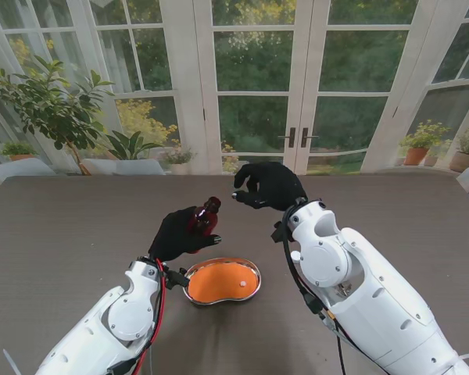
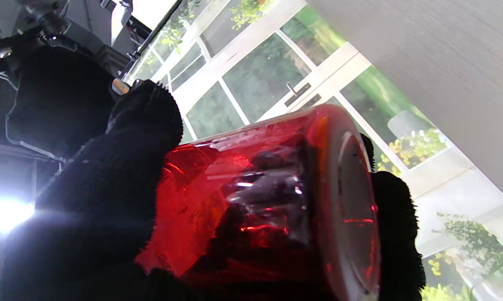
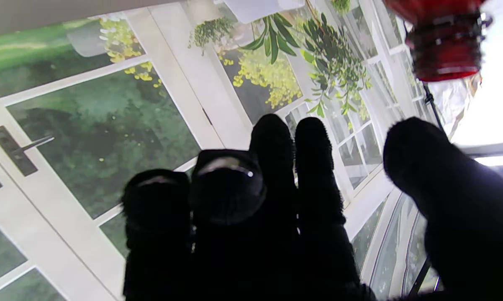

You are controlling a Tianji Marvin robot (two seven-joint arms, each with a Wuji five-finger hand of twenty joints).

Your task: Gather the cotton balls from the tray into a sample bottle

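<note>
the left robot hand (image 1: 181, 232) is raised over the bench (image 1: 55, 234) with its black-gloved fingers wrapped around a red bottle (image 1: 206, 216), which is tilted so its neck points away from me and toward the right; in the left wrist view the bottle (image 2: 272, 200) fills most of the picture, gripped between thumb and fingers. the right robot hand (image 1: 270, 186) hangs just beside the bottle's mouth, to its right and a little farther from me, fingers curled in toward the thumb — a small pale speck shows at the fingertips, but i cannot tell whether anything is pinched there. a kidney-shaped metal tray (image 1: 194, 291) with an orange inside sits on the bench nearer to me, between the two arms, holding one cotton ball (image 1: 243, 282).
</note>
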